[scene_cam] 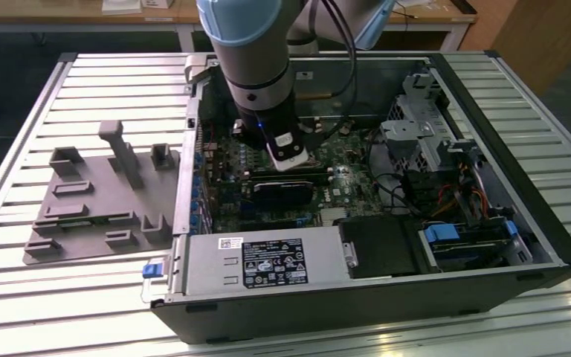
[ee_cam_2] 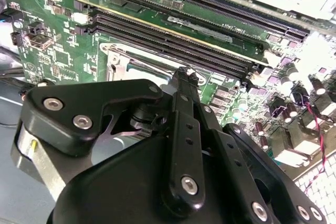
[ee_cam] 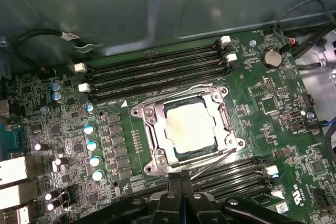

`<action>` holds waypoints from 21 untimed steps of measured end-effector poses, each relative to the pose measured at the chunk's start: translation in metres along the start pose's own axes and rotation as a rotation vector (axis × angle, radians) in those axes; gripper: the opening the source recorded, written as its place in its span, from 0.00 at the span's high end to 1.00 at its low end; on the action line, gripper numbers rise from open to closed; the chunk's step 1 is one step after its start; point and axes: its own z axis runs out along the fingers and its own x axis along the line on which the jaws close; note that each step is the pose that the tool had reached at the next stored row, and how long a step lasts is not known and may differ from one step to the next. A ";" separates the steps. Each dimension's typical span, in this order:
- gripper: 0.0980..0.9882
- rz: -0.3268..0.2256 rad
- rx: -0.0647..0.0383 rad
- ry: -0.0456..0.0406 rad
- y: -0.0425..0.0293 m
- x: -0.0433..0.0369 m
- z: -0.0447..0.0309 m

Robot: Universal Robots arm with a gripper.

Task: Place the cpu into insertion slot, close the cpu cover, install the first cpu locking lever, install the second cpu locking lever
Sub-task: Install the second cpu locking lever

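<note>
Black gripper [ee_cam_2: 181,77] linkage occupies the lower half of the second wrist view, its two fingers pressed together with nothing between them; the closed fingertips [ee_cam: 180,179] also appear at the bottom centre of the first wrist view. The tips sit just beside the lower edge of the socket assembly; contact cannot be confirmed.

At the centre of the first wrist view, the cpu [ee_cam: 189,131] lies flat in the insertion slot [ee_cam: 169,109], its silvery top showing through the window of the cpu cover [ee_cam: 157,139]. The cover is down over the chip. Thin wire locking levers [ee_cam: 212,162] run along the upper and lower sides of the frame, lying low along the cover. Long black memory slots [ee_cam: 157,72] run above the socket, with further slots below it. A row of blue-topped capacitors [ee_cam: 92,145] stands to the left of the socket.

In the exterior view, the arm [scene_cam: 256,67] reaches down from the upper centre into the open computer case [scene_cam: 523,245]. The case rests on a slatted metal table [scene_cam: 27,305]. A grey fixture tray [scene_cam: 97,201] lies at the left of the frame.
</note>
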 end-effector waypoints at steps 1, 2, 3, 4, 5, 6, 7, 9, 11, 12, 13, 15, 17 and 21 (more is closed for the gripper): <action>1.00 0.001 -0.003 0.0007 -0.0003 0.0002 0.0003; 1.00 0.001 -0.006 0.0017 -0.0005 0.0003 0.0006; 1.00 0.002 -0.010 0.0026 -0.0008 0.0004 0.0009; 1.00 0.003 -0.014 0.0036 -0.0012 0.0005 0.0012; 1.00 0.003 -0.019 0.0048 -0.0016 0.0006 0.0015; 1.00 0.004 -0.023 0.0057 -0.0021 0.0007 0.0017; 1.00 0.005 -0.026 0.0065 -0.0027 0.0007 0.0019; 1.00 0.006 -0.033 0.0081 -0.0040 0.0008 0.0025; 1.00 0.007 -0.039 0.0094 -0.0055 0.0010 0.0031; 1.00 0.008 -0.042 0.0100 -0.0062 0.0011 0.0035; 1.00 0.008 -0.045 0.0107 -0.0069 0.0013 0.0039; 1.00 0.009 -0.051 0.0121 -0.0083 0.0016 0.0045; 1.00 0.011 -0.058 0.0140 -0.0094 0.0023 0.0050; 1.00 0.013 -0.070 0.0170 -0.0110 0.0029 0.0052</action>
